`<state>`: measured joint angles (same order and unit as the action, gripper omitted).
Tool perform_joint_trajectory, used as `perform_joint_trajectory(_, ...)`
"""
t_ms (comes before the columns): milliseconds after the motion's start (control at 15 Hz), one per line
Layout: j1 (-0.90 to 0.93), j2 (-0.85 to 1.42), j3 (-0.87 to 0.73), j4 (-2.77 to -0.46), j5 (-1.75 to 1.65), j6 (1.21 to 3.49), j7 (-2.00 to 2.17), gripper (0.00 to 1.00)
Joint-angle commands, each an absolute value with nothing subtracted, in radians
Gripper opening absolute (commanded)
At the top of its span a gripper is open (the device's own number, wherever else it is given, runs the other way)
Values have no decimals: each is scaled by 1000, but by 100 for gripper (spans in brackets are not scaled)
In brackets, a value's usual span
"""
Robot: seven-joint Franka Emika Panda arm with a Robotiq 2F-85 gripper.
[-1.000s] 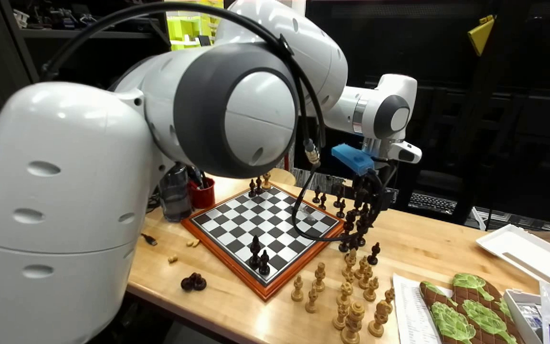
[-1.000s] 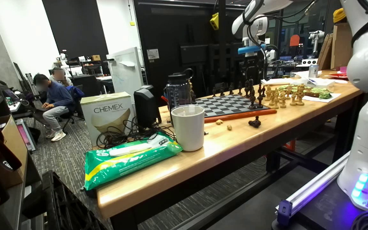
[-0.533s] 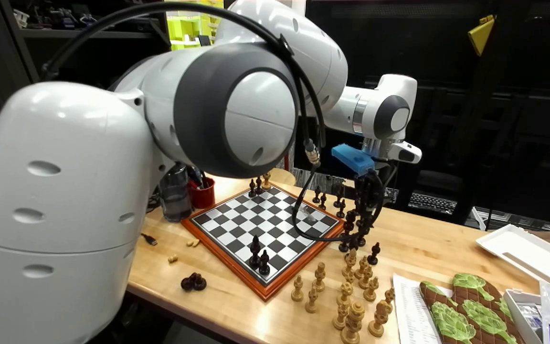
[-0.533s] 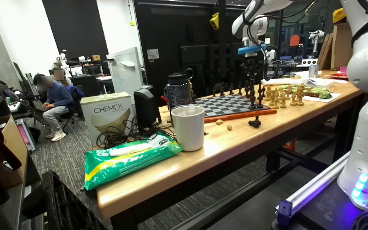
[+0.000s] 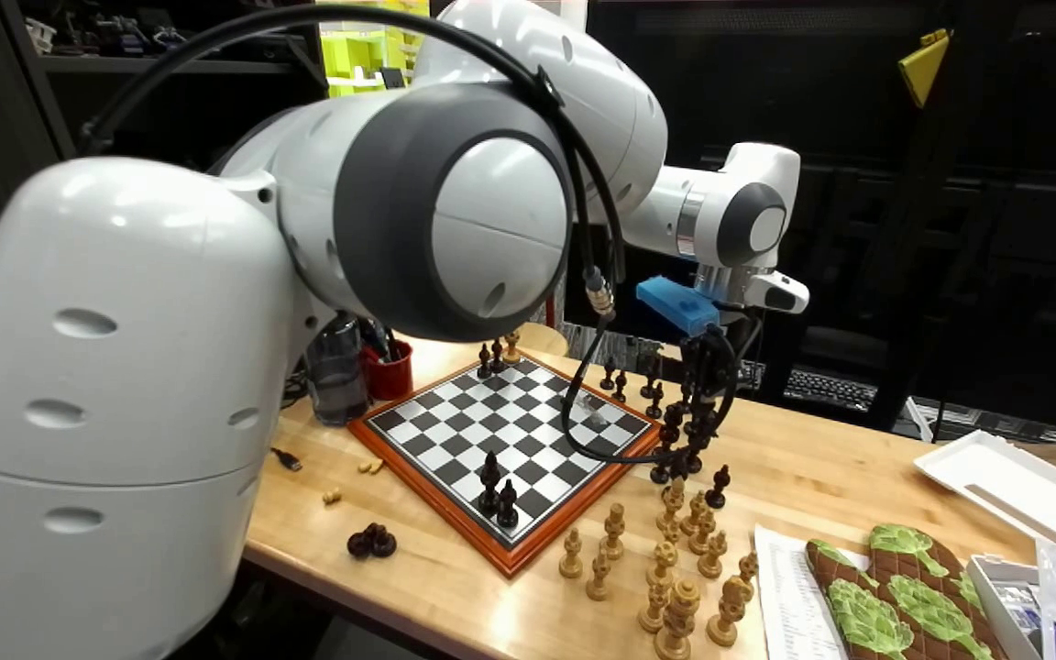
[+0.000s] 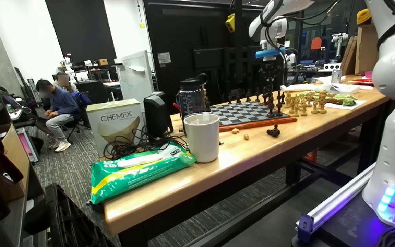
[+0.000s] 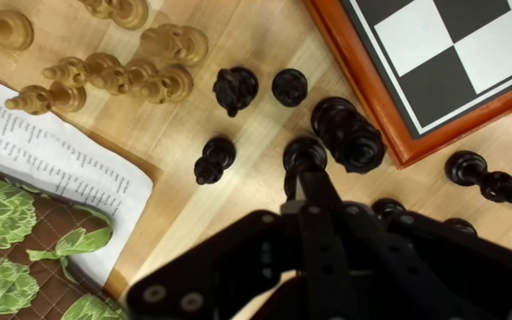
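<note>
1. The fingers (image 7: 317, 189) are pressed together, pointing down at the bench (image 7: 185, 195) near a corner of the chessboard (image 7: 376, 98); whether anything thin is caught between them, I cannot tell.
2. Nearest is a dark chess piece (image 7: 305, 153), right behind the fingers in the wrist view and partly hidden by them; touching or apart, I cannot say.
3. It seems to stand upright: its foot shows above the fingers in that view, the upper part slanting down and a little left past them.
4. A tall crowned piece (image 7: 349, 138) stands just beside it, on the chessboard side; a small dark piece (image 7: 211, 165) is farther off, left in that view.
</note>
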<state>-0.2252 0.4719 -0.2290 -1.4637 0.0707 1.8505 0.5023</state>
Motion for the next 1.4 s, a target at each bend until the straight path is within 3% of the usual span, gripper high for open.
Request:
perform_joint_trajectory(0,-221,461,-230,-1478,80,1858,492,0)
perform_joint_trajectory(467,-192,419,-234,-1480,64,1811,540,0)
perform_joint_trajectory(600,-186,412,-233,-1478,64,1802,546,26)
perform_joint_trajectory(800,-185,409,-233,-1472,66,1789,547,42)
perform_joint_trajectory(1333,-202,437,-234,-1449,77,1770,533,96)
